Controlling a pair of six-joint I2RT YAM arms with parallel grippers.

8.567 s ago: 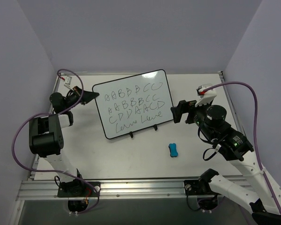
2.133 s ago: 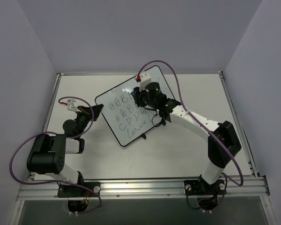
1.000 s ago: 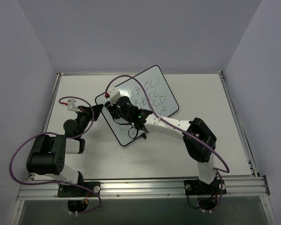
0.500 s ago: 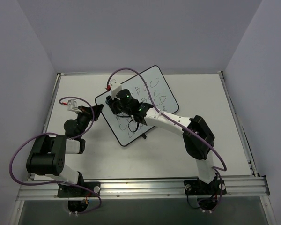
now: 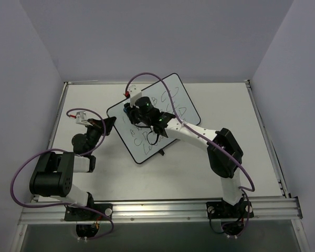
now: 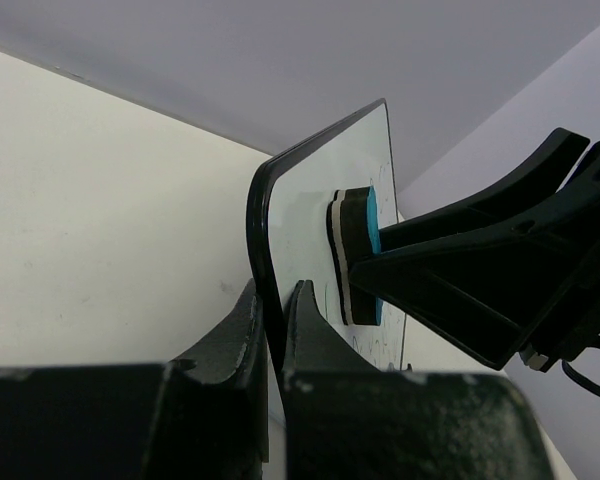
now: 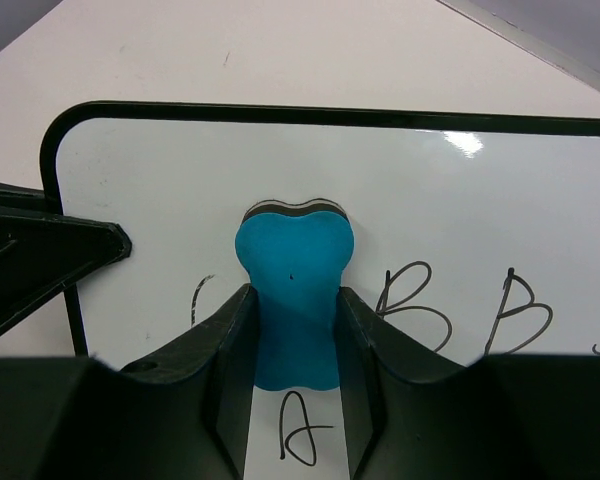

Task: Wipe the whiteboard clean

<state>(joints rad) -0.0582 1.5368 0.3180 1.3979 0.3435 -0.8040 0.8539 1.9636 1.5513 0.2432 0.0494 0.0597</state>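
The whiteboard [image 5: 182,101] is held tilted over the table with black handwritten letters on it. My left gripper [image 5: 109,122] is shut on its left corner; in the left wrist view the black frame [image 6: 263,215] sits pinched between the left gripper's [image 6: 275,292] jaws. My right gripper [image 5: 129,110] is shut on the blue eraser [image 7: 293,285] and presses it flat on the board [image 7: 450,190] near that same corner. The eraser's [image 6: 358,255] felt side touches the white face. An A is below the eraser, with two B's beside it.
The white table [image 5: 252,152] is walled on three sides. A metal rail [image 5: 157,210] runs along the near edge by the arm bases. The right arm's purple cable [image 5: 152,77] arcs over the board. Small black clips [image 5: 161,152] stick out from the board's near edge.
The right gripper has picked the eraser up from the table and brought it onto the board near the left corner. The left gripper and the board have shifted a little.
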